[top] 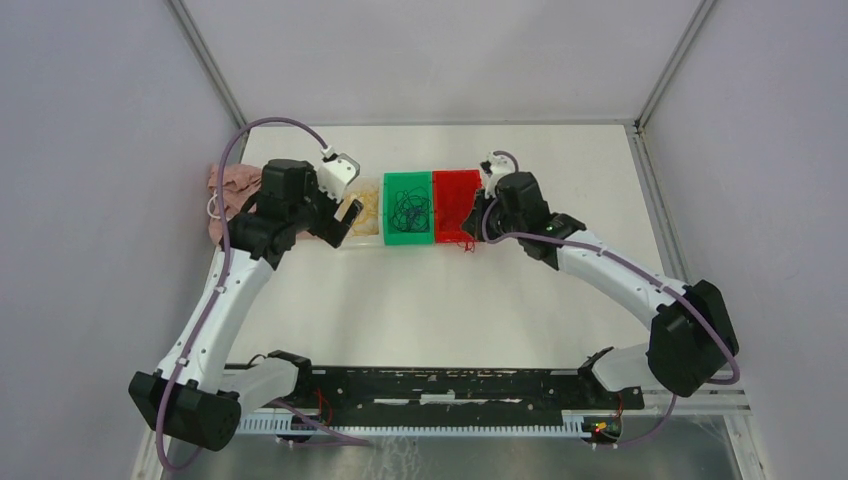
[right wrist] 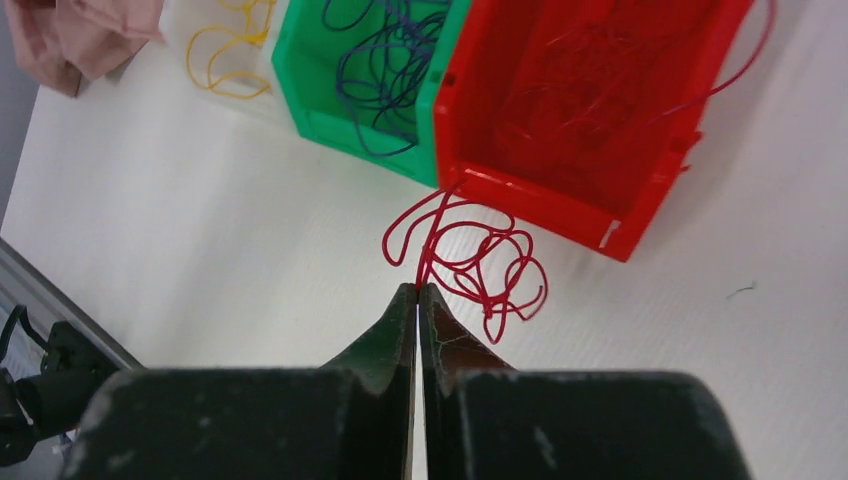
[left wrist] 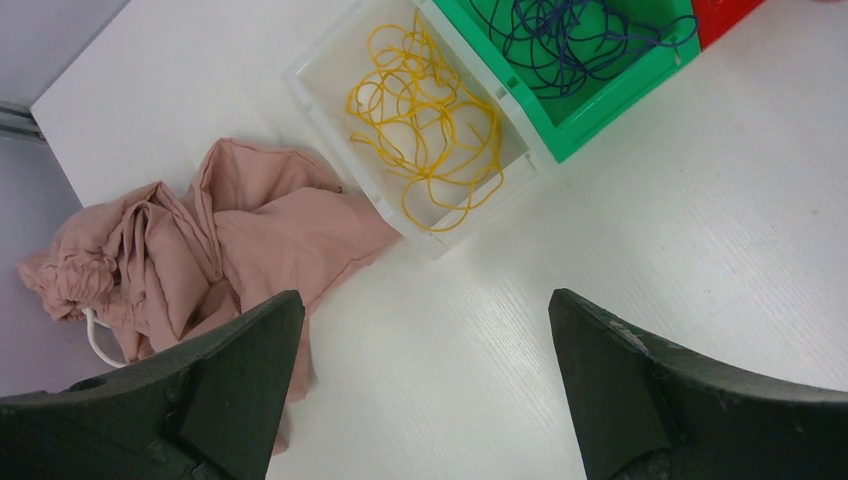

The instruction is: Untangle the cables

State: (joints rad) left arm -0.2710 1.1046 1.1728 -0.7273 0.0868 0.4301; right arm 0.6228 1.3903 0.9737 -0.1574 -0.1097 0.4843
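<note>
Open tabletop nearside; bins, cloth, cables beyond

Plain grey walls with metal corner rails (thin, silver) stand around the white desk.

Shiny plastic red bin and green bin; smooth, thin red cables; soft, creased pink cloth; matt white desk with faint grain.
</note>
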